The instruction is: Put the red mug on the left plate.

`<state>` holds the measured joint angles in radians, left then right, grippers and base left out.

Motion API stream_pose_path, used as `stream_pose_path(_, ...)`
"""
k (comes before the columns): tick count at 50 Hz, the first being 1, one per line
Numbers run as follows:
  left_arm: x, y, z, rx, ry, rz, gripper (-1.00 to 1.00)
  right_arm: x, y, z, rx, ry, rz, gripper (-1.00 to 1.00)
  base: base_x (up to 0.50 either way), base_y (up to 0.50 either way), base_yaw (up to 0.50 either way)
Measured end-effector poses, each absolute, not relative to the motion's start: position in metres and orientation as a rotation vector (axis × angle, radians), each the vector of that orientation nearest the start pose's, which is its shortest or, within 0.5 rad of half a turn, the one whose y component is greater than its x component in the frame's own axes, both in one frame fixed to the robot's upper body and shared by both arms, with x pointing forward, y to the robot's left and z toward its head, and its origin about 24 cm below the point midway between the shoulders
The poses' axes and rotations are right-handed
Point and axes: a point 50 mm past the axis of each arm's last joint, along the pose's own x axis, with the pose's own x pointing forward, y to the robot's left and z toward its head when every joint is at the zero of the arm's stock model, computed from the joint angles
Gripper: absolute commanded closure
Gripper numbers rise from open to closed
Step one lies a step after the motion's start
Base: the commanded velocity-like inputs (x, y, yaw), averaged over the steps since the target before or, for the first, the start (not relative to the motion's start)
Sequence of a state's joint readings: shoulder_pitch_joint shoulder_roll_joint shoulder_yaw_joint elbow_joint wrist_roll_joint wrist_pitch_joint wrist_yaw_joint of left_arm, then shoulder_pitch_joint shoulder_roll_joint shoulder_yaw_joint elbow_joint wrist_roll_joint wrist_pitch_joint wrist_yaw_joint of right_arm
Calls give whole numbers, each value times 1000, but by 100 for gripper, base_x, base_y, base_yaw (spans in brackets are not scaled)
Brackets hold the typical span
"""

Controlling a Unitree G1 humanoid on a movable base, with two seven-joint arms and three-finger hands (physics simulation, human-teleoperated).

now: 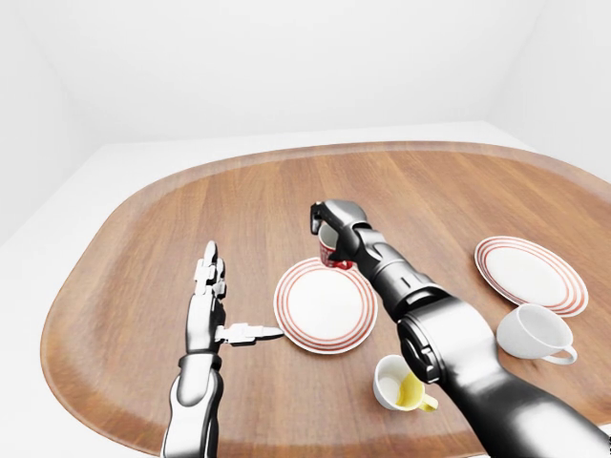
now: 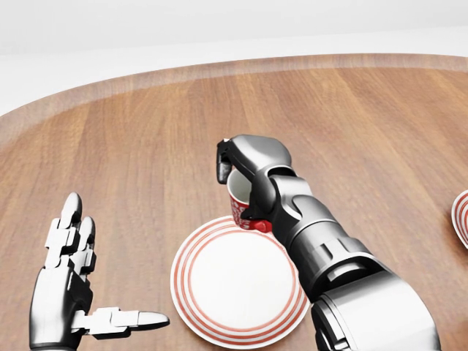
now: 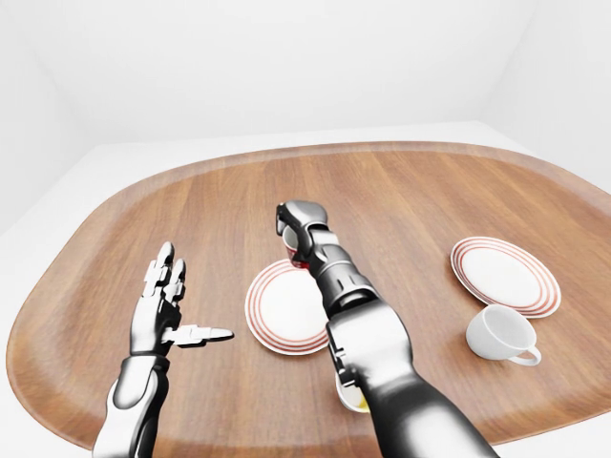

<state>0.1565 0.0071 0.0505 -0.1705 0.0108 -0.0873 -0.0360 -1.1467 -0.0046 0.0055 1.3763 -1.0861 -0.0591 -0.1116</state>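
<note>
The red patterned mug (image 2: 240, 202) hangs upright in my right hand (image 2: 245, 183), whose fingers close round its rim and side. It hovers over the top edge of the left plate (image 2: 238, 281), a white plate with red rings. In the head view my left hand (image 2: 77, 289) stands open at the lower left, fingers up and thumb pointing toward the plate, apart from it. The mug's handle shows below my fingers.
A second red-ringed plate (image 1: 530, 272) lies at the right of the wooden table (image 1: 143, 248). A white cup (image 1: 537, 334) sits below it. A white mug with yellow inside (image 1: 399, 386) lies near my right forearm, below the left plate.
</note>
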Motion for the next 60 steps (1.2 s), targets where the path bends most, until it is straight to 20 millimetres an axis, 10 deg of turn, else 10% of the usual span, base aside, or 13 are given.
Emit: stream_pose_path(60,231,172,48,38,-81,64,-100,365,-61,26,-1179,165,381,100,0,0,0)
